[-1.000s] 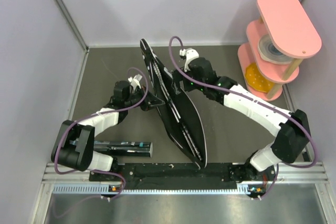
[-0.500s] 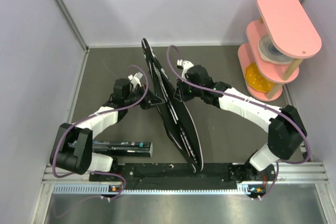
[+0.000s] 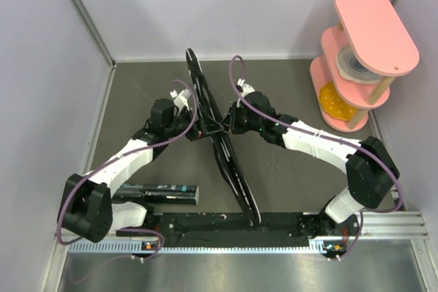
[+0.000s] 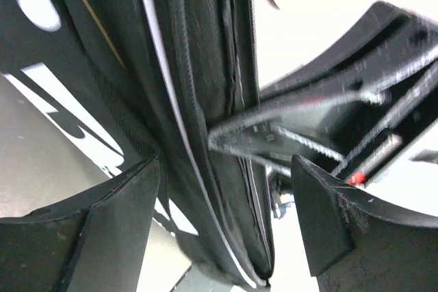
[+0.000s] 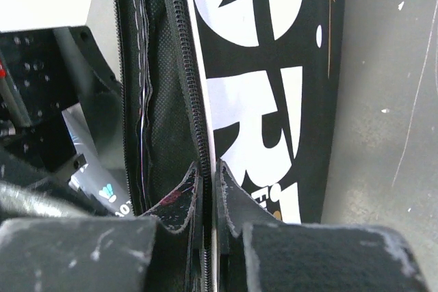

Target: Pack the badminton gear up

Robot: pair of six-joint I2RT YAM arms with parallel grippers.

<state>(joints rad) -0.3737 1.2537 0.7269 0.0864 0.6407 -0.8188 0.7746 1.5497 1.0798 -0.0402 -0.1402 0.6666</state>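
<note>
Grey worktop (image 3: 294,169) between pale walls carries the black SPORT bag (image 3: 231,169), standing on its edge in the middle between both arms. The right hand (image 5: 209,169) is pinched tight on the bag's zipper edge. The left hand (image 4: 224,165) is spread wide, with a finger on either side of the bag, gripping nothing. The black shuttle tube (image 3: 161,193) lies near the left arm's base.

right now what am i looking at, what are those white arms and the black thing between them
Two robot arms bolted to a table. The wide picture is from a fixed overhead camera; the close-ups are from a camera on each wrist. Between the arms a black racket bag stands on edge. The right gripper is pinched shut on its zipper edge; the left gripper is open, straddling the bag. A shuttle tube lies by the left arm's base; a pink stand sits far right.
</note>
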